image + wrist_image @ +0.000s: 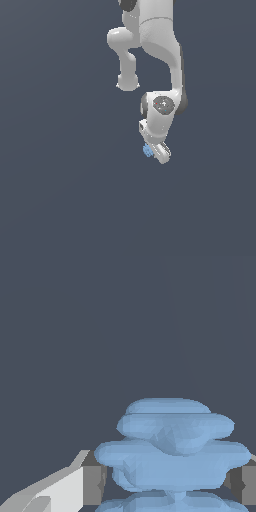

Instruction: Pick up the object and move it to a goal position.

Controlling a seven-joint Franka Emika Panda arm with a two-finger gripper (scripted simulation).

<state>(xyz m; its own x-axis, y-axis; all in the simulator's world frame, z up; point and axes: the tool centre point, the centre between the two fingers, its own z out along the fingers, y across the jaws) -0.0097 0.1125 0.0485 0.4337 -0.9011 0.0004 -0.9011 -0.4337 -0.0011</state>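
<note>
So my tool (156,151) is hanging at the bottom of my white arm (161,40), pointing down over plain dark grey background, and I've got the little light-blue object (148,150) pinched in it. From the exterior view it's just a tiny lumpy blob poking out on that view's left side of the tool. The wrist view fills up with it: stacked, bumpy blue layers sitting between my grey pads (94,485), which press in on both sides of it.

Plain dark slate-grey backdrop (55,190)
</note>
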